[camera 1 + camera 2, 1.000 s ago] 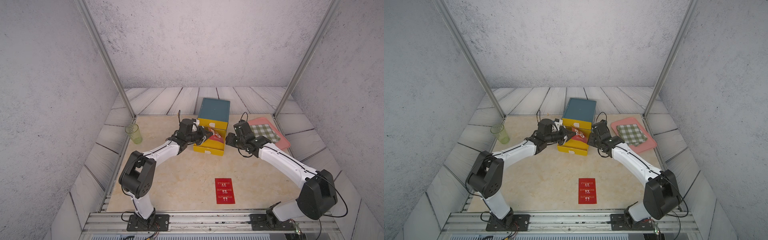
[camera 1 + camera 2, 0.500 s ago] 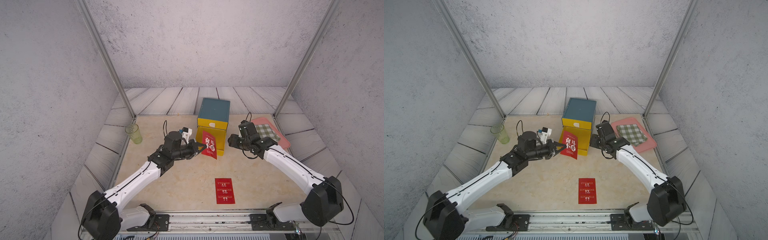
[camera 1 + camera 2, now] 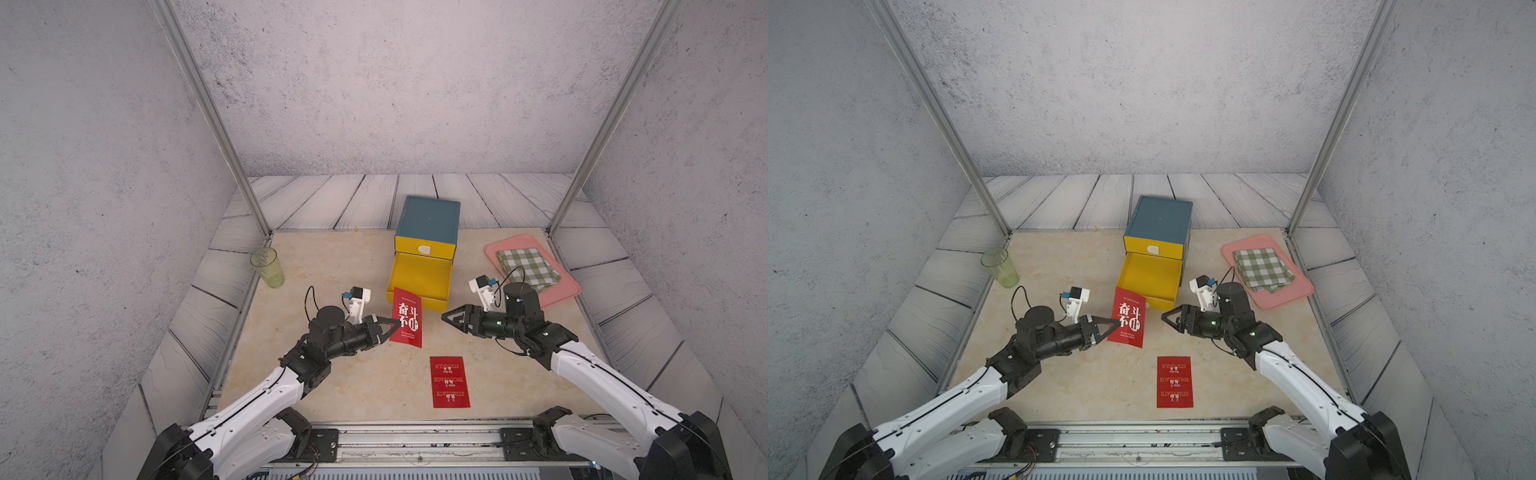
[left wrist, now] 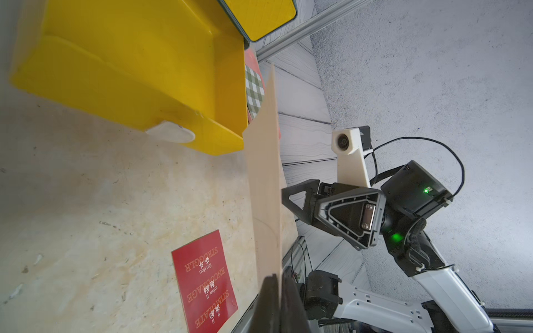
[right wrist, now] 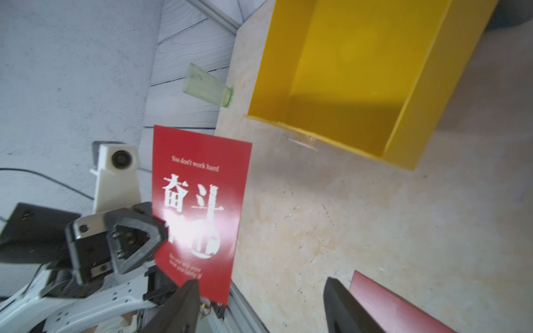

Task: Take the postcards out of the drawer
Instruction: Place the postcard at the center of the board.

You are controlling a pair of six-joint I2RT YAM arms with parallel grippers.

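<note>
My left gripper (image 3: 397,325) (image 3: 1116,324) (image 4: 278,281) is shut on the edge of one red postcard (image 3: 409,318) (image 3: 1128,318) (image 5: 202,201), which stands upright above the table in front of the drawer. Its plain beige back (image 4: 265,173) shows in the left wrist view. A second postcard (image 3: 450,381) (image 3: 1174,381) (image 4: 206,279) (image 5: 398,305) lies flat near the front edge. The yellow drawer (image 3: 417,276) (image 3: 1150,274) (image 4: 129,66) (image 5: 346,72) is pulled out and shows only bare floor. My right gripper (image 3: 446,316) (image 3: 1166,318) (image 5: 259,284) is open and holds nothing, pointing at the held card from the right.
The teal cabinet (image 3: 428,218) stands behind the drawer. A green cup (image 3: 268,268) (image 5: 207,86) is at the table's left edge. A pink tray (image 3: 569,291) at the right holds a green-checked cloth (image 3: 528,266). Metal posts stand at the back corners.
My left gripper has drawn the postcard out of the drawer toward the front. My right gripper has backed off from the drawer and opened wider.
</note>
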